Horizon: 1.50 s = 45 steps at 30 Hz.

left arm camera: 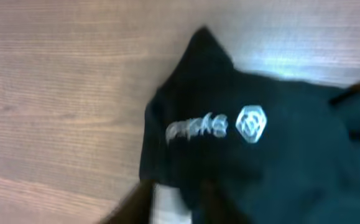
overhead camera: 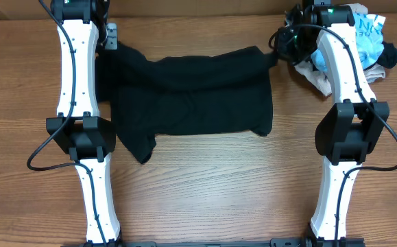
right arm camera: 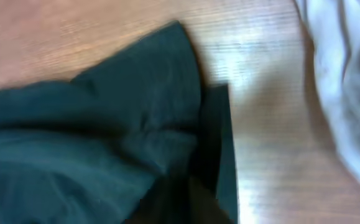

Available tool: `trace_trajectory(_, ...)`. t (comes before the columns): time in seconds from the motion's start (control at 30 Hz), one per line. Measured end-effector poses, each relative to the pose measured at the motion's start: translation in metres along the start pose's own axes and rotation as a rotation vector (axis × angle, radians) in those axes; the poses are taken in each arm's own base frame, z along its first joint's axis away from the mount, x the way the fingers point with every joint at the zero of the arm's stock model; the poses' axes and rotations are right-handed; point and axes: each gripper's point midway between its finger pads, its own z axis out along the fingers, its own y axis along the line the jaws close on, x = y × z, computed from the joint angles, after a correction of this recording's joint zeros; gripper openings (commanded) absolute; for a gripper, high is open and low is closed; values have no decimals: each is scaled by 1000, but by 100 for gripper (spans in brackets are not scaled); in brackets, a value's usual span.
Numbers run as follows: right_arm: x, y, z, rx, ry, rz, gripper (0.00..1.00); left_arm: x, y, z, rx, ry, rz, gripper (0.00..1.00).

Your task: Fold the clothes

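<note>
A black garment (overhead camera: 191, 96) lies spread across the middle of the wooden table, its far edge lifted between my two grippers. My left gripper (overhead camera: 109, 42) is opening at its far left corner; the left wrist view shows the black cloth (left arm camera: 254, 155) with a white logo (left arm camera: 251, 123) and my jaws (left arm camera: 180, 205) opening at it. My right gripper (overhead camera: 278, 44) is opening at the far right corner; the right wrist view shows dark cloth (right arm camera: 105, 137) bunched at my jaws (right arm camera: 195, 199). Both wrist views are blurred.
A pile of other clothes (overhead camera: 363, 51), light blue, white and black, lies at the far right, close behind my right arm; its white cloth shows in the right wrist view (right arm camera: 344, 93). The table's near half (overhead camera: 212, 192) is bare wood.
</note>
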Motion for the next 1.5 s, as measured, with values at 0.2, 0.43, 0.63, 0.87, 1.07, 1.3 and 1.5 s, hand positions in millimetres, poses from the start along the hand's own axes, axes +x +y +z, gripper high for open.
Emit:
trace_trajectory(0.2,24,-6,0,21,94,28,66,10,1,1,-4,42,-6,81)
trace_trajectory(0.43,41,-5,-18,35,150,50,66,17,4,-18,2,51,-11,88)
trace_trajectory(0.63,39,28,-122,3,-43,-10,70,11,16,-121,60,-150,-60,91)
trace_trajectory(0.87,86,68,-270,-51,-314,-98,74,39,32,-287,185,-515,-100,91)
trace_trajectory(1.07,122,72,-300,-55,-334,-106,74,73,23,-342,285,-607,-75,100)
trace_trajectory(1.3,150,62,-304,8,-335,-50,75,127,8,-325,329,-445,-63,100)
trace_trajectory(1.5,197,39,-322,88,-393,40,75,188,12,-289,290,-266,-152,100)
